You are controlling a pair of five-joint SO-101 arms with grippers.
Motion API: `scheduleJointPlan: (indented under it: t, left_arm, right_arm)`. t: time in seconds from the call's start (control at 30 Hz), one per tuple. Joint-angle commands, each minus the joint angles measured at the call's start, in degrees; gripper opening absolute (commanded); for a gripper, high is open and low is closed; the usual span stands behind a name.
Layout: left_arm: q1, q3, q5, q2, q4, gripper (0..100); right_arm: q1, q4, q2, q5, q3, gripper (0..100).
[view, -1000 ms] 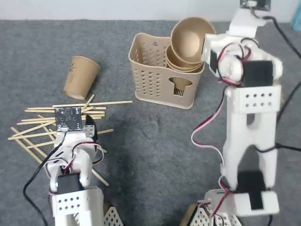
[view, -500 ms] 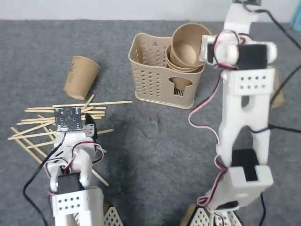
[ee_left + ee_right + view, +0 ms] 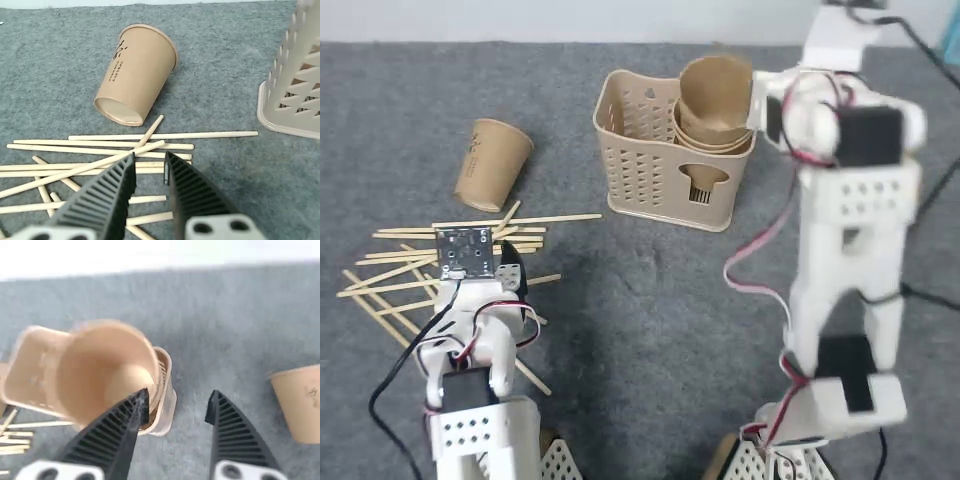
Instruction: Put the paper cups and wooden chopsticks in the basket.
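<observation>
- At the far side of the table, the basket (image 3: 650, 165) holds a stack of cups (image 3: 715, 95). The top cup leans a little. The right arm hides part of it, so I can't say it is fully seated.
- The right gripper (image 3: 178, 397) hangs over that stack with jaws wide apart and nothing between them. The top cup is just beside one finger, which looks to me like the pose of a release.
- Another cup (image 3: 300, 400) sits on the table off to that arm's side, yet to be collected.
- The left gripper (image 3: 149, 162) sits low over the chopsticks (image 3: 560, 217). Its jaws are a narrow slit apart and empty, well set to pinch a stick.
- A loose cup (image 3: 492, 163) lies on its side just beyond the chopsticks, well apart from the basket.
- A second ago the top cup showed its open mouth; now it is turned more upright. The right arm has shifted. The left arm, chopsticks and loose cup have not.
</observation>
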State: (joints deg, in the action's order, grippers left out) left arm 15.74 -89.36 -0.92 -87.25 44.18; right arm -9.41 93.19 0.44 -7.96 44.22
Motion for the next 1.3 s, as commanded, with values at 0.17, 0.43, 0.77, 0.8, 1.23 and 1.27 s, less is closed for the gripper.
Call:
scheduleJointPlan:
  t: [0.17, 0.43, 0.77, 0.8, 1.23, 1.27]
  left_arm:
    - [-0.09, 0.22, -0.53, -0.70, -1.58, 9]
    - [0.18, 0.22, -0.53, -0.70, -1.49, 9]
    - [0.18, 0.22, -0.53, -0.70, -1.49, 9]
    - [0.26, 0.22, -0.53, -0.70, -1.49, 9]
    - [-0.09, 0.22, -0.53, -0.70, -1.41, 9]
    - [-0.09, 0.22, -0.53, -0.70, -1.41, 9]
  right_arm:
    - [3.65, 6.20, -13.32, 3.87, 2.81, 21.2]
    - [14.55, 9.27, -12.88, 12.57, -2.46, 3.2]
    - [25.80, -9.19, 0.92, 12.66, -14.77, 1.1]
    - [25.80, -10.77, 2.42, 12.57, -14.68, 1.1]
    - [25.71, -36.88, 19.38, 12.92, -14.68, 1.3]
    - [26.15, -38.81, 21.41, 12.92, -14.68, 1.3]
